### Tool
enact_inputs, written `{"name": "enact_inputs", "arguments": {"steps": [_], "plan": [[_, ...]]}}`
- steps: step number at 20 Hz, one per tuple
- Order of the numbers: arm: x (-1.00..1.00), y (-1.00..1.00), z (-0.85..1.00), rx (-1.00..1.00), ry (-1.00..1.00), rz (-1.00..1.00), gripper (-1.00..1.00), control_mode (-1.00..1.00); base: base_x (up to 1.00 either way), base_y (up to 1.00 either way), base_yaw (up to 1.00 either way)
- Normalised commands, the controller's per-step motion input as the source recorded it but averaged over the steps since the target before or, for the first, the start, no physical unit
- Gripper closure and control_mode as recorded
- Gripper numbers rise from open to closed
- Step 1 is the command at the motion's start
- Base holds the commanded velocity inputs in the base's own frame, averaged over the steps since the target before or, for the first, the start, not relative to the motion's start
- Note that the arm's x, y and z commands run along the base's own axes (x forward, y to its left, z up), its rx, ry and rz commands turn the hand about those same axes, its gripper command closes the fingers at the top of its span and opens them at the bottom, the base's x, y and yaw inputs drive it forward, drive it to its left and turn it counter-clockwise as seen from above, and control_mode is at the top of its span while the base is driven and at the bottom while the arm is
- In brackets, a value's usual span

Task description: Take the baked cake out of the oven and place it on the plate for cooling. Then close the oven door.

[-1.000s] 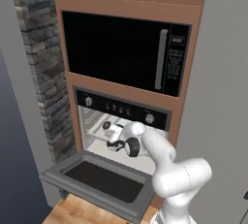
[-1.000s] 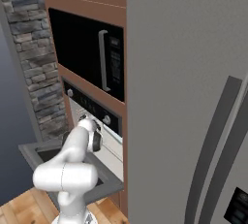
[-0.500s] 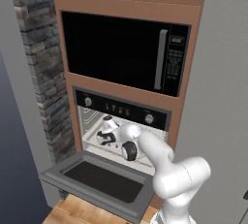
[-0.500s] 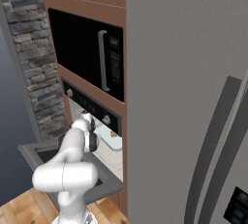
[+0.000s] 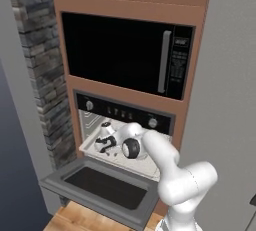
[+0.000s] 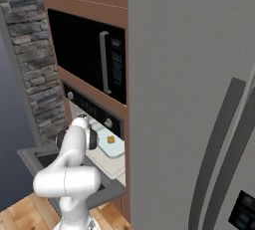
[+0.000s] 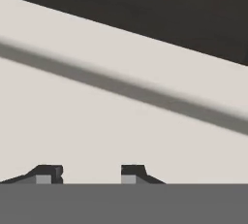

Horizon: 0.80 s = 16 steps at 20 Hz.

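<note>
The oven (image 5: 120, 113) stands open, its oven door (image 5: 100, 187) dropped flat in front of it. In the right base view the baked cake (image 6: 111, 139) is a tiny golden block on a pale tray (image 6: 116, 149) inside the oven. My gripper (image 5: 101, 144) reaches into the left part of the opening, low over the pale rack and well left of the cake. In the hand view my gripper (image 7: 90, 173) has drawn in close over a pale surface crossed by a grey band. I see nothing between the tips. The plate is out of view.
A black microwave (image 5: 125, 55) with a vertical handle sits right above the oven. A stone wall (image 5: 40, 50) rises on the left and a tall grey fridge (image 6: 199, 99) on the right. The lowered door juts out towards the base.
The jaws are open. The hand has shifted a little left and deeper into the oven's left side.
</note>
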Motion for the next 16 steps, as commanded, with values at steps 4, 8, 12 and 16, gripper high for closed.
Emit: {"name": "enact_inputs", "arguments": {"steps": [4, 8, 12, 16], "plan": [[-1.0, 1.0, -1.0, -0.01, 0.01, 0.13, -1.0, -1.0, 0.0, 0.0, 0.0], [-1.0, 1.0, -0.96, -0.12, 0.0, 0.12, -1.0, -1.0, 0.0, 0.0, 0.0], [-1.0, 0.82, -0.47, -0.12, -0.1, 0.09, -1.0, -1.0, 0.0, 0.0, 0.0], [-0.34, 0.04, 0.93, -0.01, -0.13, -0.01, -1.0, -1.0, 0.0, 0.0, 0.0]]}}
